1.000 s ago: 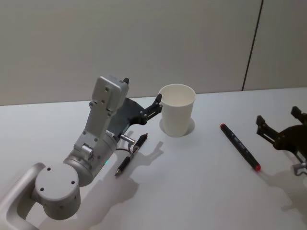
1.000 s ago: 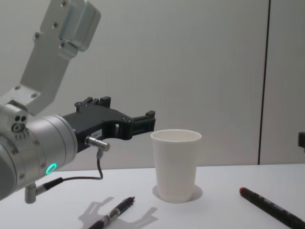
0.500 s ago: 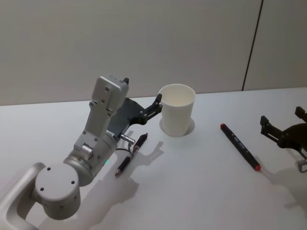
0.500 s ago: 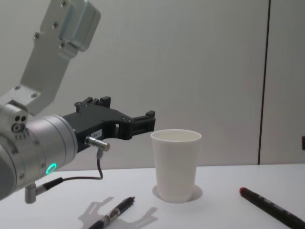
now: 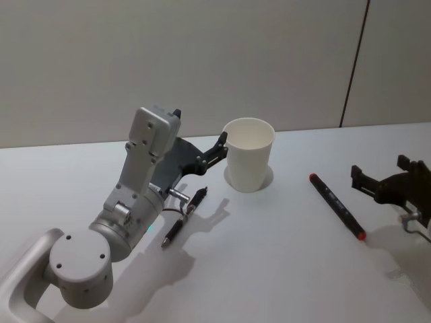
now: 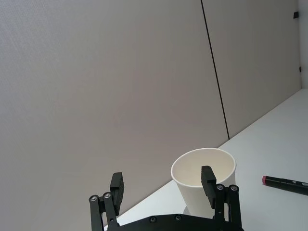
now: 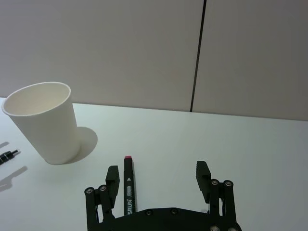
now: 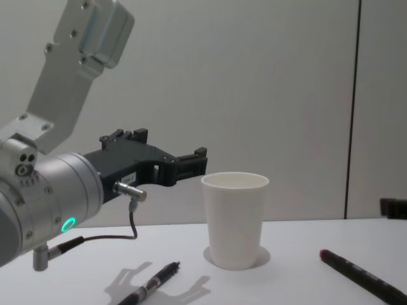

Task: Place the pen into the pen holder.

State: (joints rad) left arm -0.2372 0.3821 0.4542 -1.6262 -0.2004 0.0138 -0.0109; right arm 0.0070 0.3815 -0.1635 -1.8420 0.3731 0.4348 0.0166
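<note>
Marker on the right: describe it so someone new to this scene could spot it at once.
On the white table, find the paper cup near the middle. To the cup's right, just left of the open right gripper, lies a long black marker. Unlike the slim black pen on the cup's left under the left gripper, it is thicker and has red ends.

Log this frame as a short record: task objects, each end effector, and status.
pen holder: white paper cup, upright on the table, no pen in it
thin black pen: lying flat, to the robot's left of the pen holder
red-tipped marker: lying flat, to the right of the pen holder
left end effector: open, empty, raised beside the pen holder's rim
right end effector: open, empty, close by the red-tipped marker
status: neither pen grasped yet
</note>
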